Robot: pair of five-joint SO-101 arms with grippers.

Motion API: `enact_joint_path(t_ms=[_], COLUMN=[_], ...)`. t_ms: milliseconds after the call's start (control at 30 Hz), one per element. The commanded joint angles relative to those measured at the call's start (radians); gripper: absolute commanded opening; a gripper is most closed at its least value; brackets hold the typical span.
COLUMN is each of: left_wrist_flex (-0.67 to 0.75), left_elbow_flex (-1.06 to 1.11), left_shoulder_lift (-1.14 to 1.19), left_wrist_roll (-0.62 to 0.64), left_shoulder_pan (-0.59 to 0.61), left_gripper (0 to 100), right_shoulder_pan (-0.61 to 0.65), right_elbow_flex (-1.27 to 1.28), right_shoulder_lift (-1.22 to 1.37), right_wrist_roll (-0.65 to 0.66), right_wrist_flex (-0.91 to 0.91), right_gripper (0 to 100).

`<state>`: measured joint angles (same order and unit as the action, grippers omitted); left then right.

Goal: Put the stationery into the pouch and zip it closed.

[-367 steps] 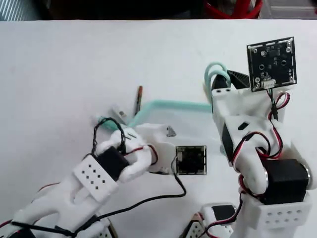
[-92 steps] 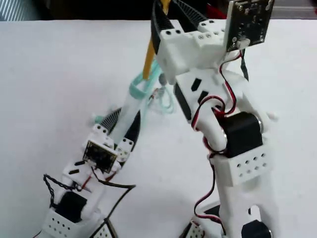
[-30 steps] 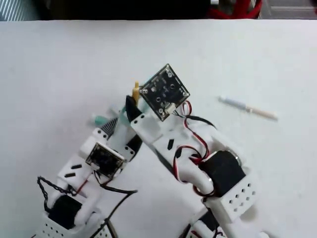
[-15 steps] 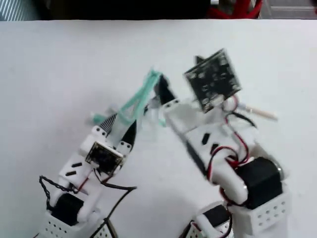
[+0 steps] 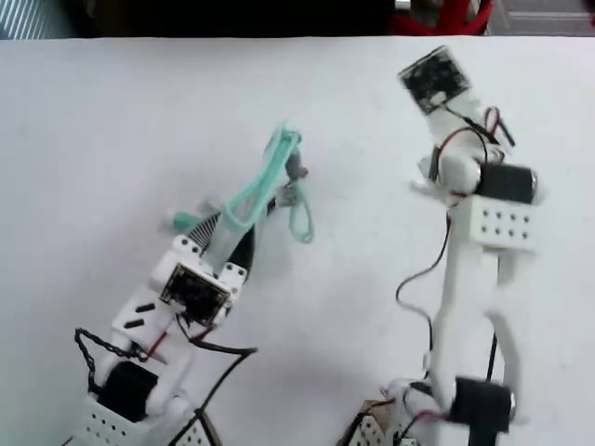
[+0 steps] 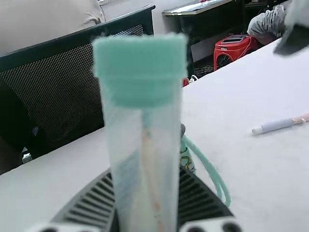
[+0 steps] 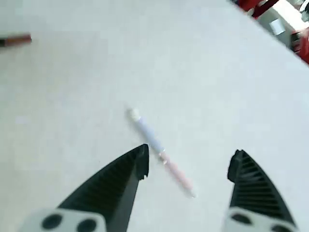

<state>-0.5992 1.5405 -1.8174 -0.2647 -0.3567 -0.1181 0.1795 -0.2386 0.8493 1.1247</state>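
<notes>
White tabletop (image 5: 112, 121) bears the pen (image 7: 159, 152) below the right tool's (image 7: 189, 154) spread fingers; left tool (image 6: 145, 193) clenches the pouch (image 6: 140, 121).

The flat white table (image 5: 112, 121) carries a slim pen (image 7: 159, 151) with a pale blue barrel, pink end and white cap, lying flat on bare surface. Well apart from it lies a short reddish-brown stick (image 7: 14, 40), blurred. A small teal item (image 5: 181, 221), partly hidden, rests near the middle.

Teal-topped pouch (image 6: 141, 121) in left claw (image 6: 145, 200)
</notes>
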Motion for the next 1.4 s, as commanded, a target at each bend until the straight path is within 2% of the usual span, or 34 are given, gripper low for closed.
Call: enact_joint_path(t_ms=[0, 67, 167, 300, 400, 500, 567, 1067, 1133, 1267, 1367], left_wrist_flex=[0.129, 0.218, 0.334, 0.423, 0.425, 0.425, 0.384, 0.310, 0.308, 0.308, 0.307], left_elbow_flex=[-0.083, -0.052, 0.025, 0.081, 0.103, 0.152, 0.149, 0.150, 0.150, 0.150, 0.150], left_shoulder_lift=[-0.013, -0.013, -0.013, -0.013, -0.013, -0.013, -0.013, -0.013, -0.013, -0.013, -0.013], left_wrist_roll=[0.175, 0.206, 0.172, 0.166, 0.175, 0.241, 0.264, 0.264, 0.264, 0.264, 0.264], left_shoulder_pan=[-0.068, -0.133, -0.219, -0.246, -0.211, -0.170, -0.157, -0.157, -0.156, -0.154, -0.154], left_gripper=[5, 5, 5, 5, 5, 5, 5, 5, 5, 5, 5], right_shoulder_pan=[-0.074, -0.101, -0.114, -0.130, -0.148, -0.157, -0.163, -0.133, -0.133, -0.134, -0.134], right_elbow_flex=[-0.087, -0.121, -0.169, -0.264, -0.334, -0.382, -0.414, -0.684, -0.709, -0.743, -0.743], right_shoulder_lift=[0.131, 0.202, 0.314, 0.449, 0.561, 0.664, 0.716, 0.998, 1.033, 1.087, 1.096], right_wrist_roll=[0.126, 0.186, 0.301, 0.348, 0.387, 0.431, 0.446, 0.499, 0.499, 0.499, 0.500], right_wrist_flex=[-0.002, -0.002, 0.001, -0.001, 0.002, 0.002, 0.002, 0.101, 0.101, 0.101, 0.101], right_gripper=[25.9, 25.9, 25.9, 25.9, 26.0, 26.0, 26.0, 25.4, 20.9, 1.5, 3.9])
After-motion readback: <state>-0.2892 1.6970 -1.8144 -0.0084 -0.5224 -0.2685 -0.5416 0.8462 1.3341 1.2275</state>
